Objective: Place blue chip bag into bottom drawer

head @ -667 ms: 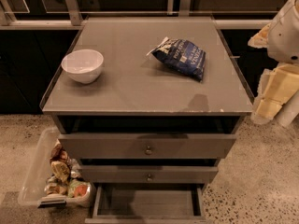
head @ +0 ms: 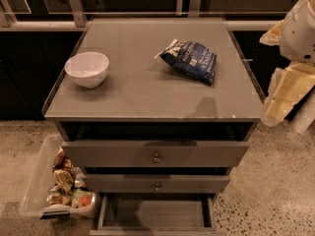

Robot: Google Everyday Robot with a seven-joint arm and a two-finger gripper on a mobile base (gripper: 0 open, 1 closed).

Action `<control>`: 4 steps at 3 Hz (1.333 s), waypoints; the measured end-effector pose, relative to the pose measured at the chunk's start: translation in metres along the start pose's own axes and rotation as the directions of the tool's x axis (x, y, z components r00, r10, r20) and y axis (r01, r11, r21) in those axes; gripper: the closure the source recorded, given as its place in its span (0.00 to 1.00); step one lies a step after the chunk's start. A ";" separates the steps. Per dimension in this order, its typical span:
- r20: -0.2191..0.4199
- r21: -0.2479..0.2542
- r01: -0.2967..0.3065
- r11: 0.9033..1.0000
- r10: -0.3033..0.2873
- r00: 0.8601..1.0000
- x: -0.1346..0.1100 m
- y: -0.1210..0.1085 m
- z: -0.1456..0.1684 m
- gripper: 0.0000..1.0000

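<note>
The blue chip bag (head: 190, 60) lies on the grey cabinet top (head: 138, 87), to the right of the middle, with its white crimped end to the left. The bottom drawer (head: 155, 214) is pulled open at the foot of the cabinet and its flat grey floor is bare. My arm's white and cream parts hang at the right edge of the camera view, beside the cabinet's right side. The gripper (head: 283, 100) is there, to the right of the bag and off the top, holding nothing that I can see.
A white bowl (head: 87, 69) stands on the left of the top. Two upper drawers with round knobs (head: 156, 158) are slightly open. A clear plastic bin (head: 56, 188) with orange and tan wrappers sits on the floor at the left. A light grey railing runs behind.
</note>
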State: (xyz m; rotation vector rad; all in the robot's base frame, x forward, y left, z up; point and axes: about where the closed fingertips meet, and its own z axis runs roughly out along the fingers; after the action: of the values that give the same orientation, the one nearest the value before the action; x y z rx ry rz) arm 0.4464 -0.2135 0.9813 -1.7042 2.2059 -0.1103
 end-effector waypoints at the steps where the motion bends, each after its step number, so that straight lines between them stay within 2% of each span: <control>1: 0.073 0.002 0.054 0.999 -0.054 0.996 -0.031 -0.031 0.010 0.00; 2: 0.174 0.014 0.098 0.995 -0.099 0.980 -0.073 -0.072 0.026 0.00; 3: 0.211 0.016 0.121 0.993 -0.122 0.970 -0.104 -0.105 0.041 0.00; 4: 0.220 0.026 0.122 0.992 -0.125 0.967 -0.109 -0.109 0.039 0.00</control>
State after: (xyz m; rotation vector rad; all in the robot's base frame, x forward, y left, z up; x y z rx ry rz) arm 0.5830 -0.1338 0.9986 -1.7548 1.9349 0.0344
